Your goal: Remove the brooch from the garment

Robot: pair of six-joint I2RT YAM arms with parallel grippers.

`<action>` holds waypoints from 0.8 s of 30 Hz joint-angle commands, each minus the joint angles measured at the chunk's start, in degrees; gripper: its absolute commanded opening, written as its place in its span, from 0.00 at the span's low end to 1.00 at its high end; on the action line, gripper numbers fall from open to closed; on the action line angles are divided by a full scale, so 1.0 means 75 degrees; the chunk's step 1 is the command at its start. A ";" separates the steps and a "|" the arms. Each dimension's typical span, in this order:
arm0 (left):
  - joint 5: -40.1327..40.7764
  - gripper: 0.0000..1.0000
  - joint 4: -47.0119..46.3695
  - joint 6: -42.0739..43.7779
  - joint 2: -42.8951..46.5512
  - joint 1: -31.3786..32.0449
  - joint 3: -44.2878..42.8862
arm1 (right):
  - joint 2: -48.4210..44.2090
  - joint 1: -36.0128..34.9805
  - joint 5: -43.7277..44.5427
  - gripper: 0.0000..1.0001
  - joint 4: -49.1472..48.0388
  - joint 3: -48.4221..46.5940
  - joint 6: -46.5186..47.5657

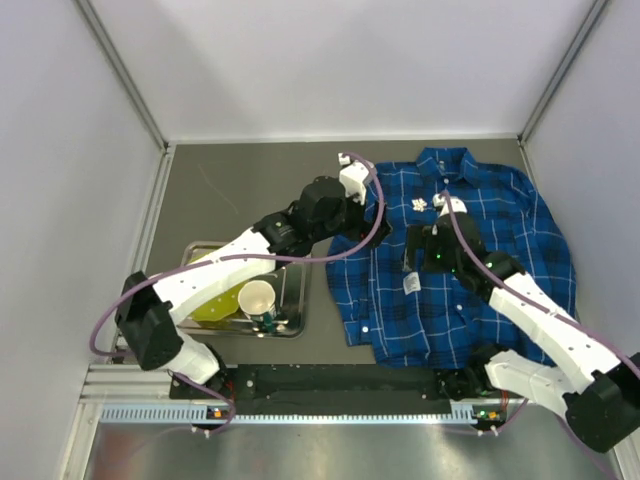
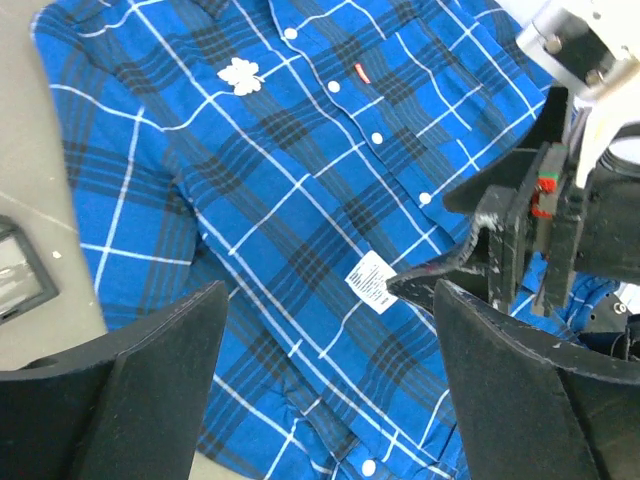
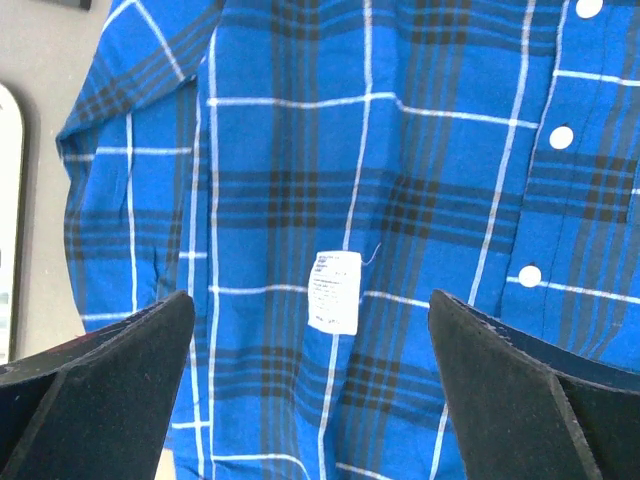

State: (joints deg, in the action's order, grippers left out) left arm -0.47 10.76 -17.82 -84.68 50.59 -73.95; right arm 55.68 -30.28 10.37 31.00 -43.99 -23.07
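Observation:
The blue plaid shirt (image 1: 470,270) lies spread flat on the right of the table. The brooch (image 1: 421,205), a small white flower cluster, is pinned on its upper chest; it also shows in the left wrist view (image 2: 240,76). My left gripper (image 1: 362,195) is open and empty above the shirt's left edge, and the brooch is well ahead of its fingers (image 2: 170,380). My right gripper (image 1: 412,262) is open and empty well above the shirt (image 3: 420,200), over the white cloth tag (image 3: 335,290), below the brooch. Its dark finger (image 2: 450,265) shows next to the tag (image 2: 371,280).
A metal tray (image 1: 296,300) at the left holds a paper cup (image 1: 258,298) and a yellow-green object (image 1: 212,303). A tiny red mark (image 2: 361,72) sits near the white buttons. Walls close in the table on the left, back and right.

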 commanded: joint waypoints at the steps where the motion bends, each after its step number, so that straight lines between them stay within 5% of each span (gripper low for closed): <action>1: -0.0605 0.86 -0.0252 -0.0143 -0.0507 -0.0042 -0.1000 | 0.0240 0.0964 -0.0981 0.99 -0.0360 -0.0592 0.0076; 6: -0.0945 0.77 -0.0484 -0.0412 -0.1387 -0.0042 -0.1577 | 0.0357 0.1927 -0.1359 0.99 -0.0582 -0.0686 -0.0052; 15: -0.0782 0.56 -0.1059 -0.0424 -0.3589 -0.0019 -0.2935 | 0.1223 0.4716 -0.3713 0.98 -0.1754 -0.0358 -0.0919; 24: -0.0127 0.36 -0.1518 -0.0108 -0.5464 0.0134 -0.4434 | 0.2453 0.5280 -0.4218 0.78 -0.3697 -0.0205 -0.1962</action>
State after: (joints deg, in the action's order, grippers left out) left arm -5.04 4.47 -20.47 -122.02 51.05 -100.62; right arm 70.65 8.80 -17.17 14.48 -46.00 -33.21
